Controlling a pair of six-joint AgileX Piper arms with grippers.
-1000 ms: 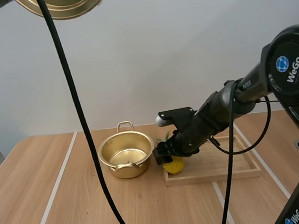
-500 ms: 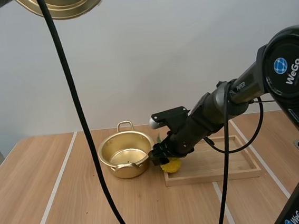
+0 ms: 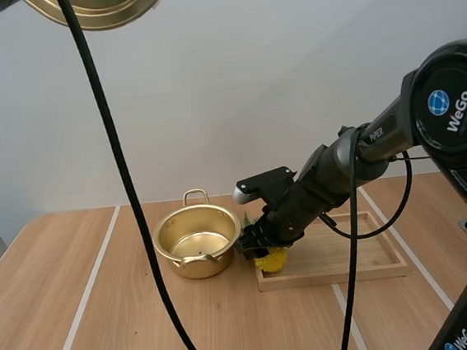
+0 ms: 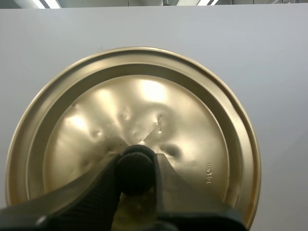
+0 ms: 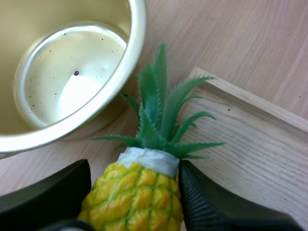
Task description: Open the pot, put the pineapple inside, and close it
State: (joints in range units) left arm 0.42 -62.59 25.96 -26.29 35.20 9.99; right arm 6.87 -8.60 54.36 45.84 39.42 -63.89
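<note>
A yellow pineapple (image 3: 272, 260) with green leaves stands at the near left corner of the wooden tray (image 3: 349, 255). My right gripper (image 3: 257, 243) is shut on the pineapple (image 5: 134, 197), one finger pressed against each side of its body. The open golden pot (image 3: 197, 243) stands just left of the tray, and its rim (image 5: 136, 43) is close beside the leaves. My left gripper (image 4: 136, 171) is shut on the black knob of the golden lid (image 4: 132, 130). The lid (image 3: 101, 6) is held high above the table's left side.
The tray's floor (image 5: 250, 159) is bare wood behind the pineapple. The wooden table (image 3: 90, 321) has three white stripes running front to back, one left of the pot, one under the tray and one right of the tray.
The right arm shifted a little left toward the pot, then held still. The pineapple stays at the tray's corner. The lid has not moved.
</note>
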